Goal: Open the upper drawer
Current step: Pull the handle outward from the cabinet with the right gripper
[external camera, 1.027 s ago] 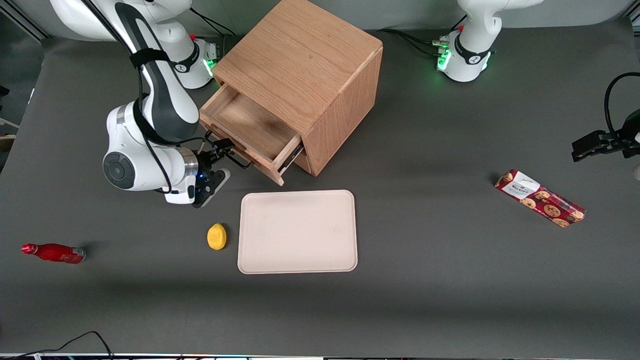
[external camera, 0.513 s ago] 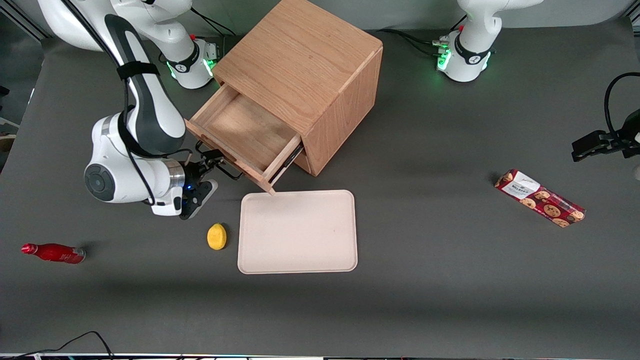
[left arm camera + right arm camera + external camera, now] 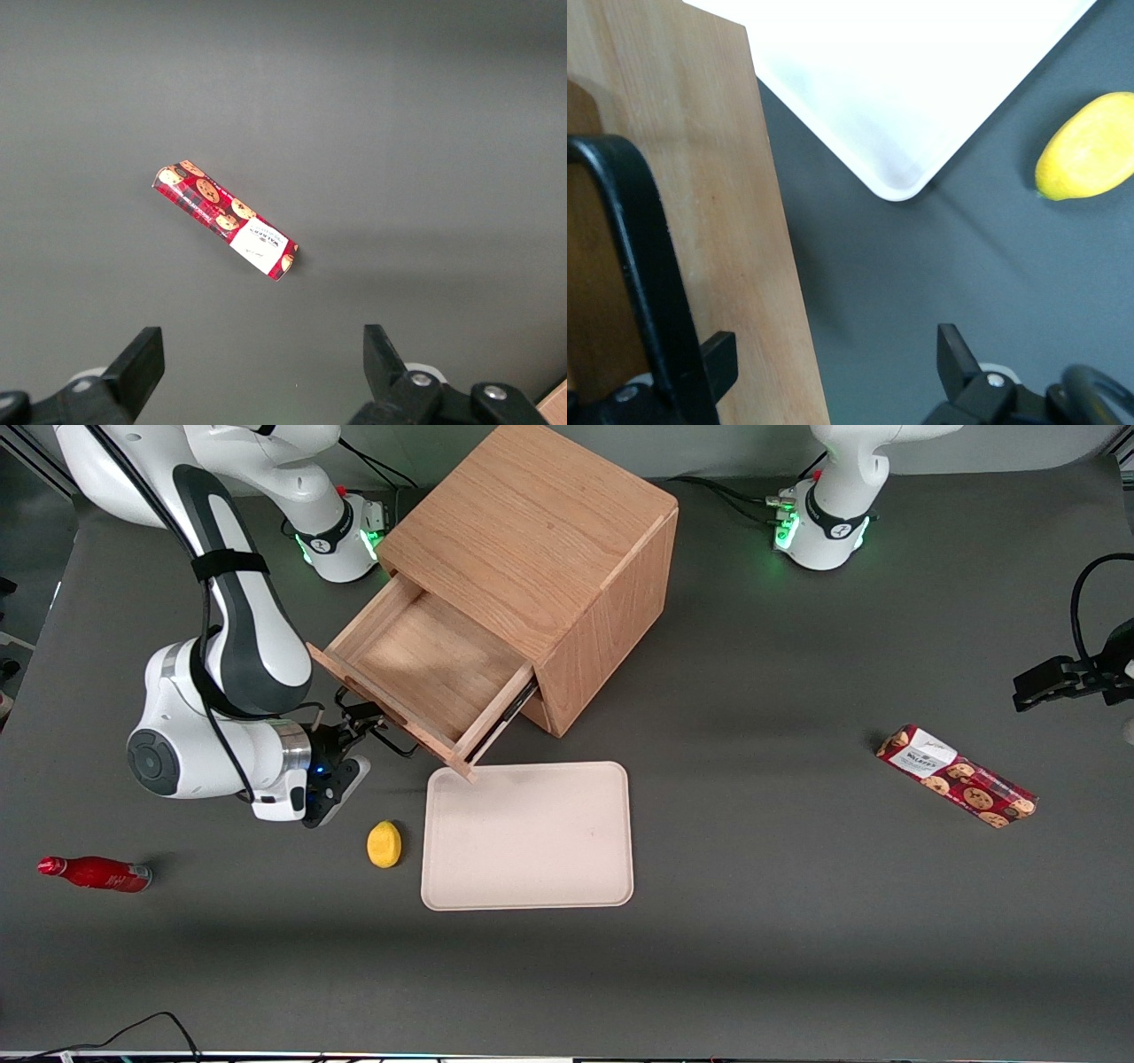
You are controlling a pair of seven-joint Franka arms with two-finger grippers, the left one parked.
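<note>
The end effector (image 3: 359, 724) at the upper drawer (image 3: 416, 675) handle has lemon (image 3: 384, 843) and tray (image 3: 527, 835) near.

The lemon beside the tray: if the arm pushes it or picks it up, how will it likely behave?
The lemon looks rounded with tapered ends, so a push would probably make it roll or wobble off crookedly. Its curved skin may slip between flat fingers. It looks small and probably light. The gripper is at the upper drawer handle.
</note>
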